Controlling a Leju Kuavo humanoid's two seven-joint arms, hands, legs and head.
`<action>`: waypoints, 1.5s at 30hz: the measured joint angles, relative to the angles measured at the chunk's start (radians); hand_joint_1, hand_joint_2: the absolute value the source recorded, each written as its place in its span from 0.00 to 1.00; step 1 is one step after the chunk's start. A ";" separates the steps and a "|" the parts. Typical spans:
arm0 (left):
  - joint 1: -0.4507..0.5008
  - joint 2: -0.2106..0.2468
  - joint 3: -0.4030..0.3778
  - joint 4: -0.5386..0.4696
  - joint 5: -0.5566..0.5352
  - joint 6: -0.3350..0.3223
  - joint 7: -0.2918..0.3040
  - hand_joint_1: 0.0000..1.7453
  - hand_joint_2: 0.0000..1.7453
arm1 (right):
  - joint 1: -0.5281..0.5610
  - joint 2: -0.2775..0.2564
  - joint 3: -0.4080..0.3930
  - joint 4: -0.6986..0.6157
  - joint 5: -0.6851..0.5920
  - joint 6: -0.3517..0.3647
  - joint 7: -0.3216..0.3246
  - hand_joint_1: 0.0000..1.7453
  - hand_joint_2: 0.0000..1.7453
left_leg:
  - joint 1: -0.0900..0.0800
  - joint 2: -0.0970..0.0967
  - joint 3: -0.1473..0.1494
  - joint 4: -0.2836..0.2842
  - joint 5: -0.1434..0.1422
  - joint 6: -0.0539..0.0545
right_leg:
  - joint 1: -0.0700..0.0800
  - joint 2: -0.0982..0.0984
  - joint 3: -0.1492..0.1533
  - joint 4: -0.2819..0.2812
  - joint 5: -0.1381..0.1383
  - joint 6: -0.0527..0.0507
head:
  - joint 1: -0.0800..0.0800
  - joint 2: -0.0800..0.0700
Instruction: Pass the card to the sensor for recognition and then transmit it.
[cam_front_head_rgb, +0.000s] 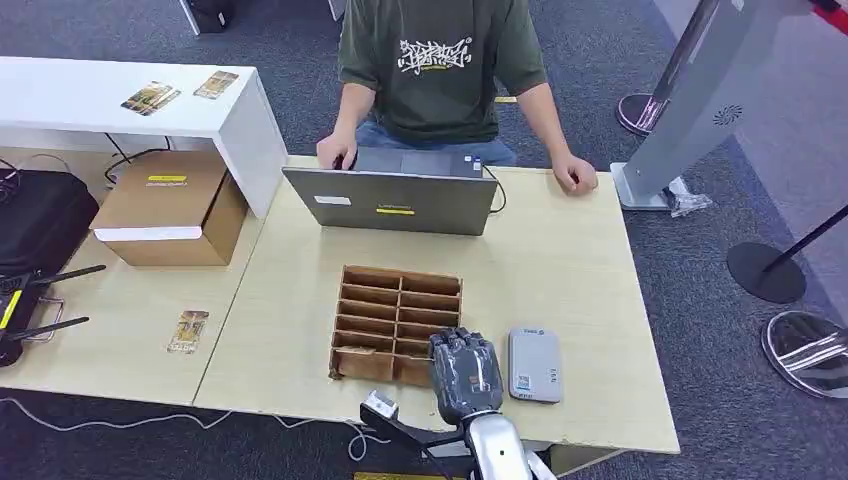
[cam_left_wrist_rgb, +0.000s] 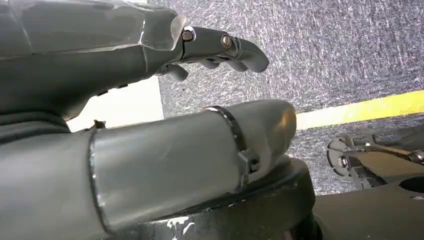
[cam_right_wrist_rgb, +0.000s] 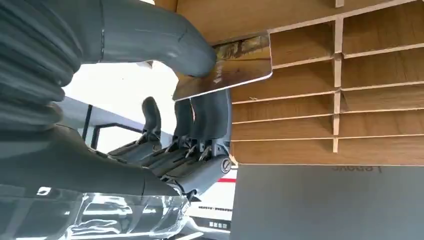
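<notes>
The right hand pinches the card between thumb and fingers over the wooden slotted tray beside the card reader — left hand hangs empty, fingers apart

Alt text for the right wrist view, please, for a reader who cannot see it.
The right hand pinches a card between its thick grey thumb and darker fingers, close in front of a wooden compartment rack. A grey laptop lid lies beyond the rack.

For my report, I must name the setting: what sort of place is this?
Probably an office reception or entrance area: a person at a laptop on a desk, grey carpet, and barrier posts beside a slanted kiosk.
</notes>
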 joint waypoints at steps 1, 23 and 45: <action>0.000 0.000 0.000 0.000 0.000 0.000 0.000 0.00 0.00 | 0.000 0.000 0.000 0.000 0.000 0.000 0.000 0.58 1.00 | 0.000 0.000 0.000 0.000 0.000 0.000 | 0.000 0.000 0.000 0.000 0.000 0.000 | 0.000 0.000; -0.001 0.000 0.000 0.000 -0.012 -0.002 0.008 0.00 0.00 | 0.001 0.000 0.000 -0.003 0.002 -0.008 -0.001 0.97 1.00 | 0.000 0.000 0.000 0.000 0.000 0.000 | 0.000 0.000 0.000 0.000 0.000 0.000 | 0.000 0.000; 0.003 0.000 0.000 0.000 -0.011 -0.002 -0.010 0.00 0.00 | 0.107 -0.010 -0.084 -0.267 0.004 -0.080 -0.003 1.00 1.00 | 0.000 0.000 0.000 0.000 0.000 0.000 | 0.000 0.000 0.000 0.000 0.000 0.000 | 0.000 0.000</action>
